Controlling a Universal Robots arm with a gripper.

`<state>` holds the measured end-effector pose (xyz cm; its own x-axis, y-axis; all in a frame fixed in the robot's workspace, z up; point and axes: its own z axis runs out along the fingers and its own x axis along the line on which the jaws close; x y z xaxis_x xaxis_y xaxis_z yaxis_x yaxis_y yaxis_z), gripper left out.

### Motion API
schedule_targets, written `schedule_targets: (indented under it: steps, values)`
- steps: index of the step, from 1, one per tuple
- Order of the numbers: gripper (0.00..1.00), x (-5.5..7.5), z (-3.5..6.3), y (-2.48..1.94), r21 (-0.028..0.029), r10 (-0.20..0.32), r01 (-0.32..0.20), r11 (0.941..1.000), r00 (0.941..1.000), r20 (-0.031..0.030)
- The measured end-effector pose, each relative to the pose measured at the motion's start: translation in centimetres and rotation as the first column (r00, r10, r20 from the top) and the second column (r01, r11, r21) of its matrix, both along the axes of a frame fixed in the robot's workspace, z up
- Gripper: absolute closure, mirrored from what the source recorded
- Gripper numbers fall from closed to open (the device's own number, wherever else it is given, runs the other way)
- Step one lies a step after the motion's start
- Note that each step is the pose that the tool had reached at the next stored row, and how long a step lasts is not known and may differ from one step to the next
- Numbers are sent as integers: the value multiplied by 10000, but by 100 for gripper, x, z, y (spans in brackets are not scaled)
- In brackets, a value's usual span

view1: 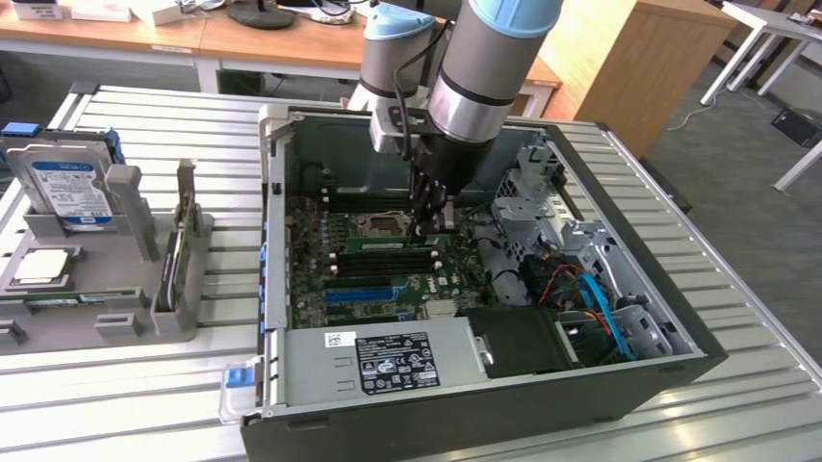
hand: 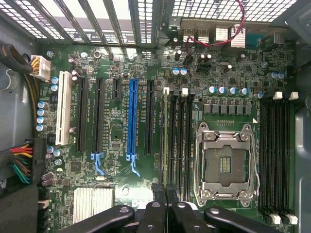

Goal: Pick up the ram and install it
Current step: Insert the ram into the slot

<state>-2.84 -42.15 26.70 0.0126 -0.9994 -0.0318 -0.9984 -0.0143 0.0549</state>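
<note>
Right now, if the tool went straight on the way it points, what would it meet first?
Probably the memory slots beside the CPU socket: the tool points down at them, shut on the ram, whose lower edge would arrive first. Whether it already touches is unclear.

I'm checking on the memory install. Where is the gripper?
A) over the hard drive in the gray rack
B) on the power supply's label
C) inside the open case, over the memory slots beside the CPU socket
C: the gripper, shut on the ram, reaches down into the open case, over the memory slots beside the CPU socket.
</note>
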Motion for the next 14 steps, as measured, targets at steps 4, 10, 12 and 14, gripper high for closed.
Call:
schedule_targets:
  steps: [4, 10, 12, 14]
  values:
    - [88, 0, -3, -1, -2, -18, 18, 10000, 10000, -1]
    - [88, 0, -20, 0, 1, -97, 97, 10000, 10000, 0]
    - [88, 0, -28, 0, 1, -128, 128, 9999, 9999, 0]
    - [88, -1, -36, 0, 0, -156, 156, 9999, 9999, 0]
